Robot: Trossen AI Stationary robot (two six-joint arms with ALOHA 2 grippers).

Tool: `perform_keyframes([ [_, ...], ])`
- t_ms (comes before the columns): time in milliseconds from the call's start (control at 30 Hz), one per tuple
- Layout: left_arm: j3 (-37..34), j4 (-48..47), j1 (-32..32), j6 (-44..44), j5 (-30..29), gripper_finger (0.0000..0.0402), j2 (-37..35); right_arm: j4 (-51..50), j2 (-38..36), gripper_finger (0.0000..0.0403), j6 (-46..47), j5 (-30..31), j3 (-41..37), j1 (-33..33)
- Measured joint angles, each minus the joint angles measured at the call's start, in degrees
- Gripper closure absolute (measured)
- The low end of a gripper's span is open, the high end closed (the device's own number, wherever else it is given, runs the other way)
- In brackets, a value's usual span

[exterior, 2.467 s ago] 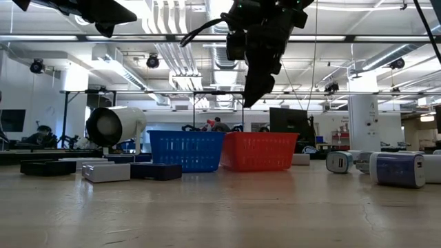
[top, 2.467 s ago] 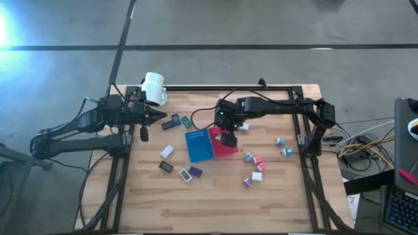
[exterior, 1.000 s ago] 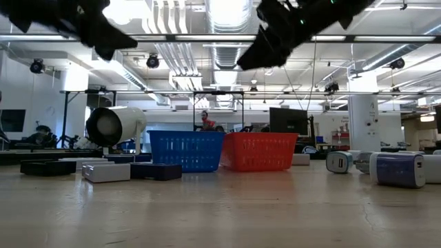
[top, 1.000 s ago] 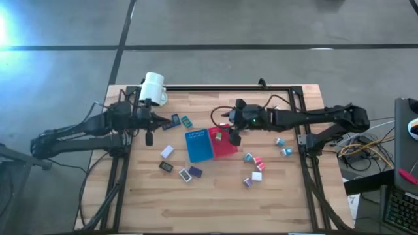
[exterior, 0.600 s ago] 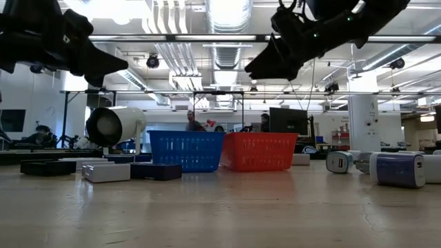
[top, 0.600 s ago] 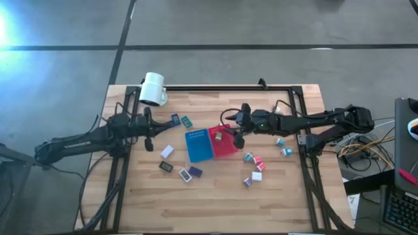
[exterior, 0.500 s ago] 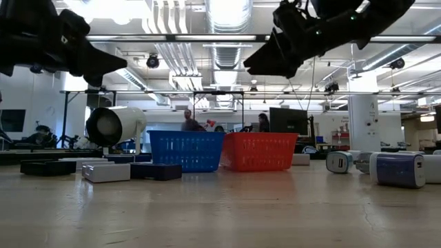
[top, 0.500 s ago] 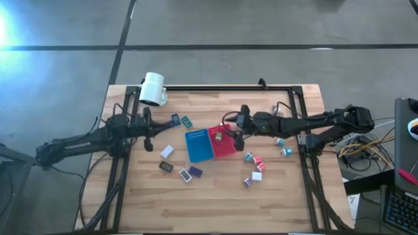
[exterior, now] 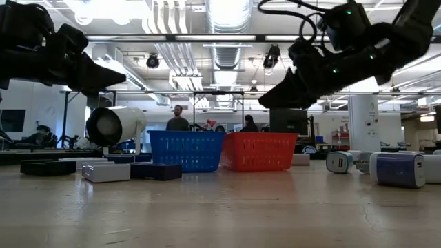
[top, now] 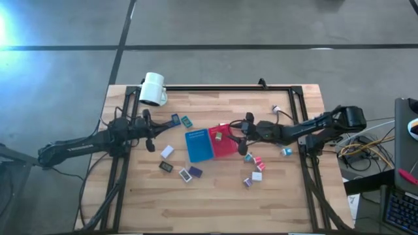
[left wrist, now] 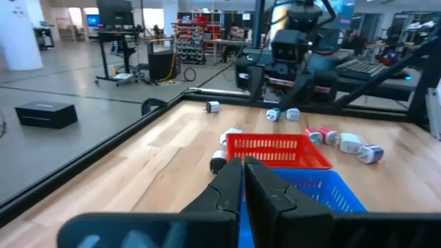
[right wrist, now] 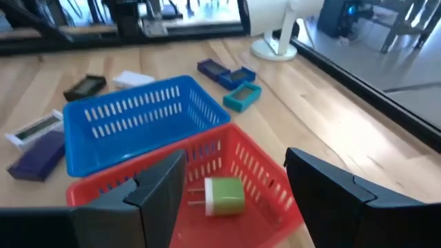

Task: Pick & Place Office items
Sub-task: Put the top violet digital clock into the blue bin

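Office items: small pieces scattered on the wooden desk; flat ones left of the baskets, clip-like ones to their right.
Green-and-white plug piece: lying inside the red basket.
Blue basket: touching the red one's left side, mid-desk.
Right claw: fingers spread wide, hanging above the red basket's right edge, nothing between them.
Left claw: fingers pressed together, empty, raised over the desk's left side and pointing toward the baskets.
White lamp-like cylinder: upright on its stand at the far left corner.
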Motion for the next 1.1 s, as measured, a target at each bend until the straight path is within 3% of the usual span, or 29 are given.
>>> perform_keyframes([
  [267, 0.0, 0.3, 0.0, 1.0, -3.4, 0.0378, 0.0, 15.8, 1.8, 0.0158, 0.1, 0.0, -8.0, 0.0],
  [567, 0.0, -0.3, 0.0, 0.0, -4.1, 0.0378, 0.1, 16.9, 1.7, 0.0158, 0.8, -0.1, -9.8, 0.6],
  [1000, 2.6, -15.7, 0.0, -3.5, -3.7, 0.0378, 3.4, 17.3, 4.3, 0.0158, 1.3, 1.2, -10.0, 1.4],
  [1100, 3.7, -18.9, 0.0, -3.5, -6.3, 0.0378, 4.5, 17.3, 5.2, 0.0158, 1.4, 1.4, -9.7, 1.4],
])
